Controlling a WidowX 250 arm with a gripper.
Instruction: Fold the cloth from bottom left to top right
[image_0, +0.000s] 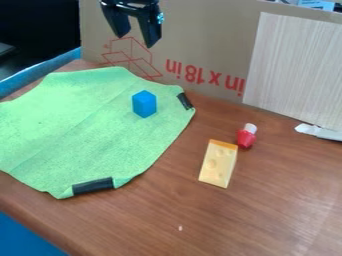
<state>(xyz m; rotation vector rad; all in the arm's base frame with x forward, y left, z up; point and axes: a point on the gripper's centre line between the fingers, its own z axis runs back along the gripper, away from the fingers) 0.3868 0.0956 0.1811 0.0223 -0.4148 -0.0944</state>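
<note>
Green cloth (73, 127) spread out on brown table (267, 200), from eight to eleven o'clock. Black strips on cloth's rim at its six o'clock (93, 186) and between its two and three (185, 101). Blue block (144, 104) on cloth, toward eleven o'clock from view's centre. Black gripper (136, 41) between eleven and twelve, above cloth's far side, fingers spread apart, nothing held. Toy cheese (218, 164) between four and five; red toy bottle (246, 138) near three.
</note>
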